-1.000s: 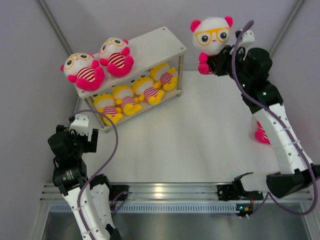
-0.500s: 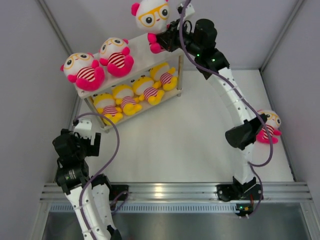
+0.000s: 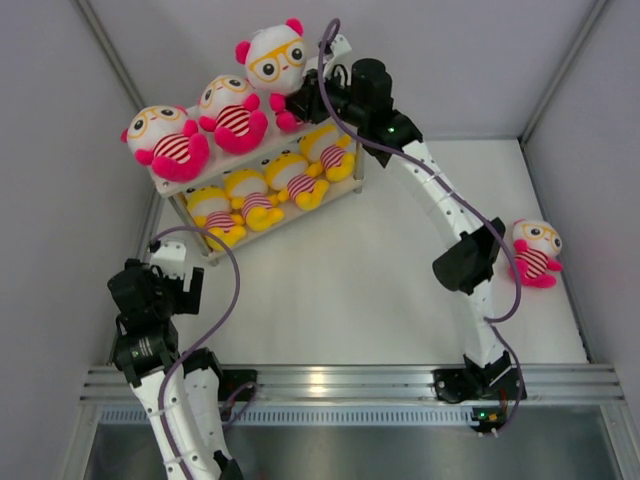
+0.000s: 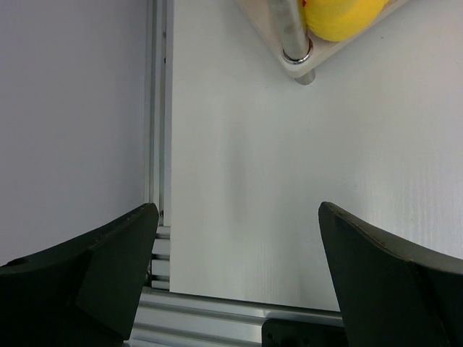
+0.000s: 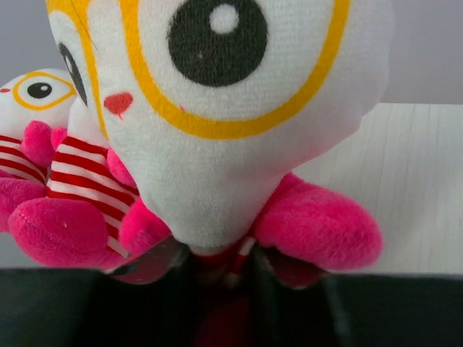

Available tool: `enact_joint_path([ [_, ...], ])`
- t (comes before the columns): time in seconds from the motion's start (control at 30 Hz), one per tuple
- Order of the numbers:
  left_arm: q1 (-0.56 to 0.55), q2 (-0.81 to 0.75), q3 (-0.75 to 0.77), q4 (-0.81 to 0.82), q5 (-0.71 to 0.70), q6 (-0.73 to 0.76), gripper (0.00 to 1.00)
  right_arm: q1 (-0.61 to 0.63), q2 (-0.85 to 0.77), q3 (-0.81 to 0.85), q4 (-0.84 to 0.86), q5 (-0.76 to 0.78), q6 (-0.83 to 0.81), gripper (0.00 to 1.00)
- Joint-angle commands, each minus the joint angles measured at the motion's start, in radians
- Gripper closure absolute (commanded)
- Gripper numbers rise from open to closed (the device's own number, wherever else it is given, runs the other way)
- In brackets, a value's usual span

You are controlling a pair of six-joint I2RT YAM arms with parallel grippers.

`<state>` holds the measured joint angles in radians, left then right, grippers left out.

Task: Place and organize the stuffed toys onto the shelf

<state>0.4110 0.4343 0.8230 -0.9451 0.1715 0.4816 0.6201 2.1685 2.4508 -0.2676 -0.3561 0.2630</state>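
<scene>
A white two-tier shelf [image 3: 283,130] stands at the back left. Two pink stuffed toys [image 3: 165,140] [image 3: 232,110] sit on its top board, and several yellow ones [image 3: 250,195] fill the lower tier. My right gripper [image 3: 305,100] is shut on a third pink toy [image 3: 270,58], upright at the right end of the top board beside the other two. In the right wrist view its striped belly sits between my fingers [image 5: 221,267], under its big face [image 5: 217,108]. Another pink toy [image 3: 533,252] lies on the table at the right. My left gripper [image 3: 172,268] [image 4: 239,217] is open and holds nothing.
The shelf's near corner post [image 4: 295,50] and a yellow toy [image 4: 340,14] show at the top of the left wrist view. An aluminium rail [image 3: 320,382] runs along the near edge. Grey walls close the cell on the left, back and right.
The right arm has swung left, carrying the pink toy from the back right to the shelf's top board. The pink toy on the table has come into full view. The left arm has hardly moved.
</scene>
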Motion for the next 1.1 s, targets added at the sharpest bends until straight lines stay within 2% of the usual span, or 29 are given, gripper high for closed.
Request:
enact_joint_path([
  [0.0, -0.006, -0.003, -0.004, 0.017, 0.006, 0.014, 0.01, 0.020, -0.065, 0.005, 0.076, 0.040, 0.013, 0.68],
  [0.07, -0.008, -0.003, -0.005, 0.019, -0.001, 0.015, 0.01, 0.021, -0.082, -0.036, 0.108, 0.069, 0.030, 0.53],
  [0.17, -0.008, -0.006, -0.005, 0.019, -0.006, 0.017, 0.01, 0.020, -0.090, -0.029, 0.108, 0.056, 0.053, 0.40],
  [0.4, -0.014, -0.006, -0.002, 0.019, -0.006, 0.018, 0.01, 0.020, -0.125, -0.027, 0.145, 0.081, 0.044, 0.26],
  [0.73, -0.014, -0.008, -0.010, 0.019, -0.013, 0.022, 0.01, 0.017, -0.153, -0.044, 0.182, 0.094, 0.062, 0.22],
  [1.07, -0.018, -0.005, -0.010, 0.017, -0.023, 0.032, 0.01, -0.003, -0.150, -0.072, 0.168, 0.097, 0.087, 0.23],
])
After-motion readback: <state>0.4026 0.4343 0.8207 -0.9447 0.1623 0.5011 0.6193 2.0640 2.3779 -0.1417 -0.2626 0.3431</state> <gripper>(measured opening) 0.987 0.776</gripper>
